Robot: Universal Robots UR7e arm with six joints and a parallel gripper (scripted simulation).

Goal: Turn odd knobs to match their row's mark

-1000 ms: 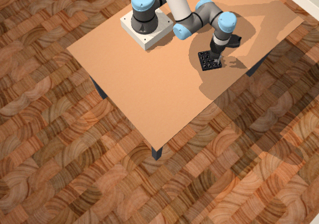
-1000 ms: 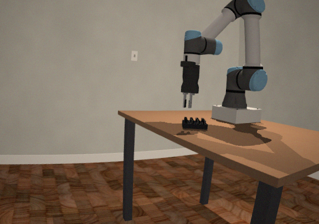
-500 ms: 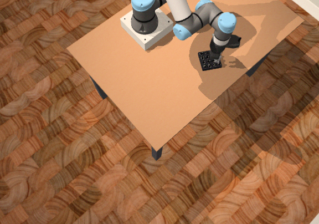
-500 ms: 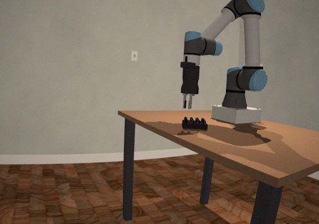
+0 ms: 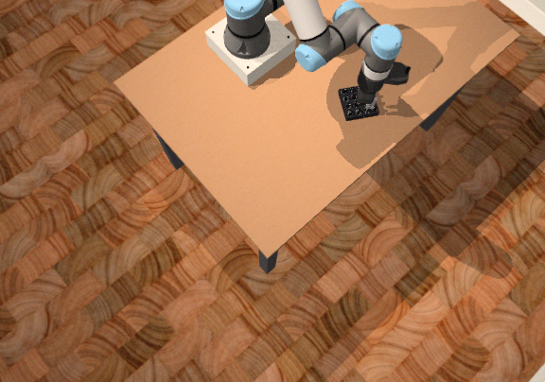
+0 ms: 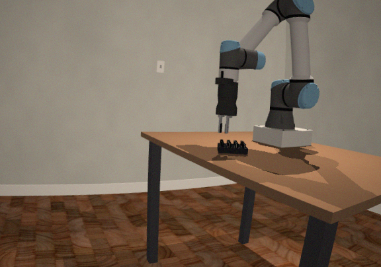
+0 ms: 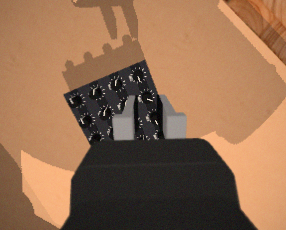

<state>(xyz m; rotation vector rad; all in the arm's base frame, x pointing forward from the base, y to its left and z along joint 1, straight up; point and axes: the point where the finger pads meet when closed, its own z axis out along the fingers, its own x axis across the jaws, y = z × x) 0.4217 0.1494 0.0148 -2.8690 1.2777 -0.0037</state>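
Table: the wood-coloured table (image 5: 213, 134) (image 6: 185, 138) (image 7: 190, 60) shows a left corner, a near corner and a right corner in the top view; its far end runs out of that view.
Arm base: a pale block (image 5: 248, 78) (image 6: 281, 141) near the long edge opposite the knob box's side.
Knob box: the black knob box (image 5: 352, 108) (image 6: 232, 151) (image 7: 107, 102) lies between the near and right corners, inward of the long edge joining them, its body wholly on the table.
Room: tabletop separates the box from that edge; a wider stretch runs from the box toward the left and near corners. The arm base stands well apart, and the gripper occupies the space overhead.
Box heading: knobs face up; its sides are turned askew to the table edges. The socket and printed names cannot be made out, so which side is the rear cannot be told.
Long axis: the outline looks nearly square in the top view, with no clearly longer side.
Gripper: the gripper (image 5: 370, 106) (image 6: 223, 132) (image 7: 147, 106) points down above the box, fingers partly open, nothing between them, the tips apart from the knobs.
Knobs: the fingers and gripper body hide some in the wrist view; the lines are too small to read reliably.
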